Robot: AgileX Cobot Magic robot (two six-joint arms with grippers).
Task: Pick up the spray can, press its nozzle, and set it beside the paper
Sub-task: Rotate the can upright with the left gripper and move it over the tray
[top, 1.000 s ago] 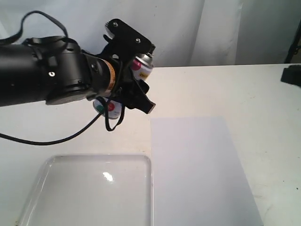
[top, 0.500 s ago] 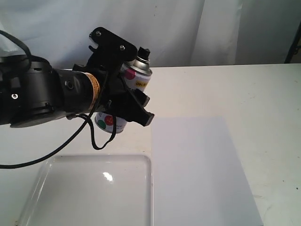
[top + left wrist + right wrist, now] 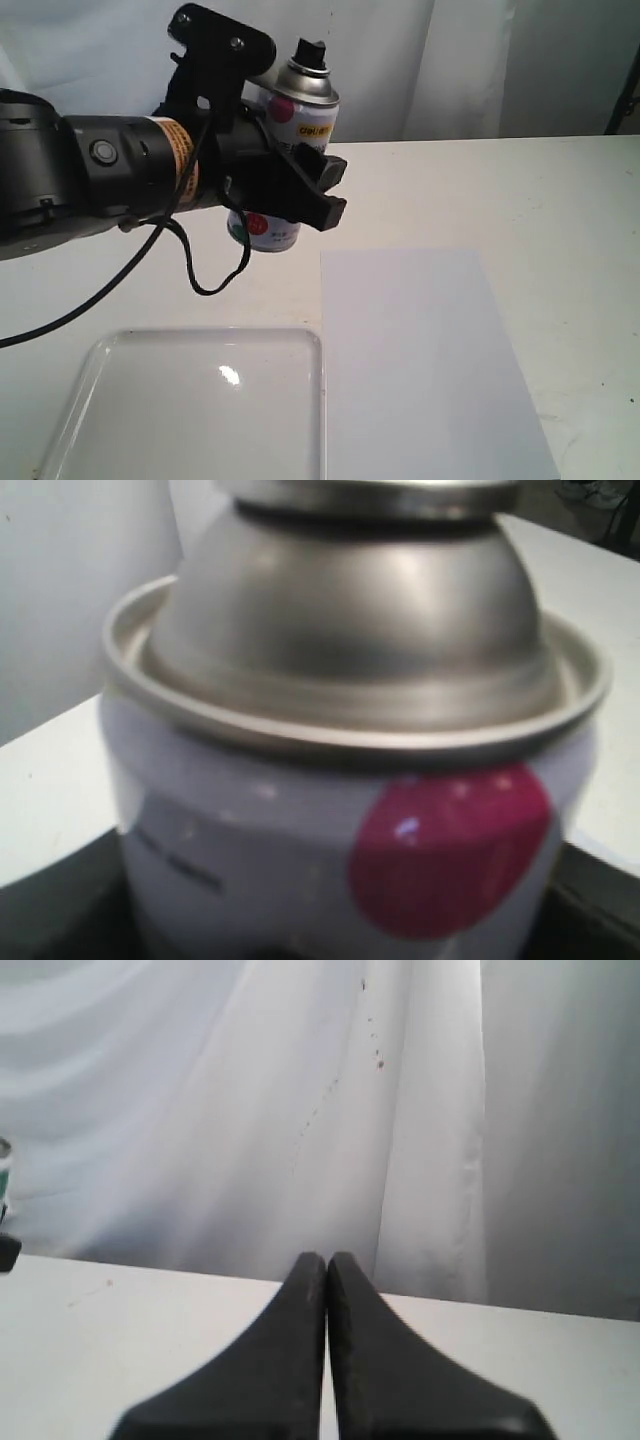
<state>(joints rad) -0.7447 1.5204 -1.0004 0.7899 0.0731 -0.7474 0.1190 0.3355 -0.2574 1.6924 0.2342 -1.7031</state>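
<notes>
My left gripper [image 3: 272,150] is shut on the spray can [image 3: 297,112] and holds it almost upright above the table, left of the paper's far corner. The can is white with coloured dots, a yellow label band and a silver shoulder [image 3: 306,86]. Its black nozzle [image 3: 312,52] points up with nothing touching it. In the left wrist view the spray can [image 3: 340,820] fills the picture and hides the fingers. The paper [image 3: 420,360] lies flat at the front right. My right gripper [image 3: 327,1260] is shut and empty, high over the table and facing the curtain.
A glossy white tray [image 3: 110,350] with a raised rim sits at the front left, its edge next to the paper. A black cable [image 3: 215,285] hangs in a loop under the left arm. A white curtain [image 3: 450,60] closes off the back of the table.
The left arm has raised the spray can and turned it from tilted to nearly upright. The dark part of the right arm at the right edge has left the exterior view.
</notes>
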